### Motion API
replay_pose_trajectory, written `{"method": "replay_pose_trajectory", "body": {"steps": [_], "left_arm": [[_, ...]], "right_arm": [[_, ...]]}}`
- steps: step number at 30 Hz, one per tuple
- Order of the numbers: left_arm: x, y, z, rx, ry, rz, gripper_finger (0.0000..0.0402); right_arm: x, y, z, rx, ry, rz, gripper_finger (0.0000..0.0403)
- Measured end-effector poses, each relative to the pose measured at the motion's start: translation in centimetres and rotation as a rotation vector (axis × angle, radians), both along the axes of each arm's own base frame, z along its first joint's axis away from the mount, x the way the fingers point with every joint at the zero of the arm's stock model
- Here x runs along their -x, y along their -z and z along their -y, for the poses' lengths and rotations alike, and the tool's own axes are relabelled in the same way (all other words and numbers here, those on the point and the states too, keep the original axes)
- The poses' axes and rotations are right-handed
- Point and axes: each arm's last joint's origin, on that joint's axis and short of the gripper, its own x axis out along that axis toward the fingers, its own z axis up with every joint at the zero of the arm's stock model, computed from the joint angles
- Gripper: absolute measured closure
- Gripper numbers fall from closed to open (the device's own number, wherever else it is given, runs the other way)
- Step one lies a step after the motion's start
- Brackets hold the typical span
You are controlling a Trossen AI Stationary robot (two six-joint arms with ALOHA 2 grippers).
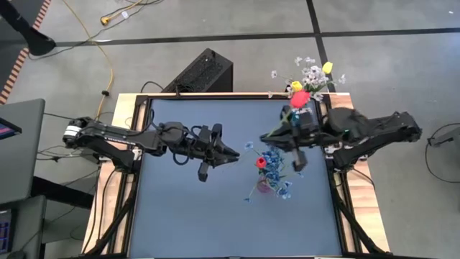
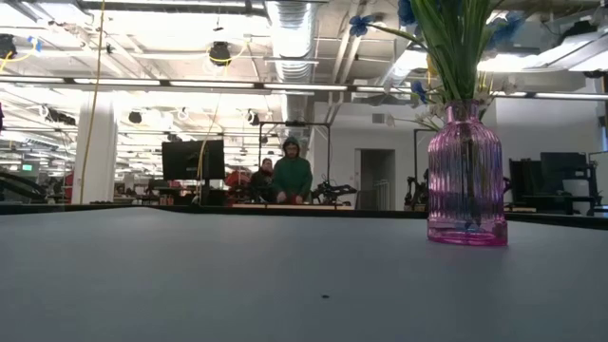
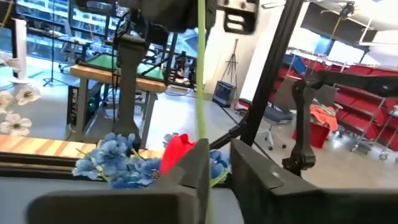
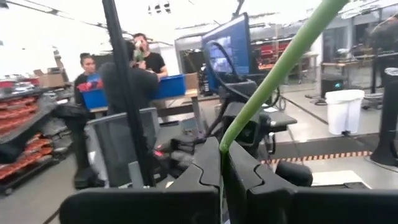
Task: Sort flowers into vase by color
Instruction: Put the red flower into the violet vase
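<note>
Above mid-table, the right gripper [image 4: 221,163] pinches one green stem [image 4: 280,65] rising steeply upright. Left gripper [image 3: 214,171] sits slightly parted around the same stem [image 3: 201,74]. One pink vase [image 2: 465,176] holds upright blue flowers [image 1: 273,160].

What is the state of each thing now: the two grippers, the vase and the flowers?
Left gripper: slightly open, over the table's middle.
Right gripper: shut on a green stem.
Pink vase: upright on the table, stems inside.
Blue flowers: in the pink vase.
Red bud: among the blue flowers.
Other flowers: bunched at the table's far right corner.
</note>
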Motion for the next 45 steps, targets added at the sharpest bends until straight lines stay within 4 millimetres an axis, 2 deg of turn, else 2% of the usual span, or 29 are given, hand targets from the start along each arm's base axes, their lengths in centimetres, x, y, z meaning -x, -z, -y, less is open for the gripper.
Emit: {"method": "replay_pose_trajectory", "body": {"steps": [4,7,10,12,14,17,20,25,29,33,37,41,45], "left_arm": [[0.5,-0.5,-0.3,0.001,-0.014,0.011,0.0296],[1.0,-0.7,-0.9,0.009,-0.037,-0.018,0.0258],[1.3,-0.3,-1.7,0.016,-0.061,-0.089,0.0233],[1.3,0.2,-2.1,0.022,-0.075,-0.144,0.0224],[1.3,0.7,-2.3,0.026,-0.084,-0.193,0.022],[0.7,1.6,-2.3,0.032,-0.085,-0.23,0.0219],[-0.1,3.0,-1.8,0.03,-0.067,-0.268,0.0219],[-1.9,5.9,-1.0,0.048,-0.04,-0.37,0.0219],[-3.5,8.1,-0.7,0.073,0.0,-0.408,0.0219],[-4.7,10.3,-0.5,0.084,0.035,-0.463,0.0219],[-5.8,12.7,-0.1,0.08,0.078,-0.514,0.0219],[-6.8,14.0,0.7,0.038,0.12,-0.456,0.0219],[-7.2,14.9,1.5,-0.046,0.095,-0.441,0.0219]], "right_arm": [[2.8,-0.8,-0.9,-0.01,-0.07,-0.005,0.0378],[5.2,-1.9,-1.8,-0.087,-0.16,0.042,0.0378],[7.6,-3.5,-2.9,-0.164,-0.282,0.16,0.0376],[9.0,-3.8,-3.9,-0.18,-0.374,0.172,0.0371],[10.0,-3.2,-5.1,-0.169,-0.446,0.089,0.0371],[11.2,-1.0,-7.0,-0.175,-0.414,-0.148,0.0377],[12.5,1.2,-8.5,-0.215,-0.297,-0.336,0.0377],[13.7,3.8,-10.0,-0.248,0.001,-0.424,0.0377],[13.7,6.2,-11.0,-0.204,0.25,-0.371,0.0377],[13.0,8.7,-11.7,-0.178,0.403,-0.332,0.0375],[11.2,10.6,-12.3,-0.167,0.531,-0.262,0.0377],[8.9,11.9,-13.0,-0.167,0.615,-0.24,0.0376],[7.4,12.8,-13.3,-0.159,0.665,-0.246,0.0376]]}}
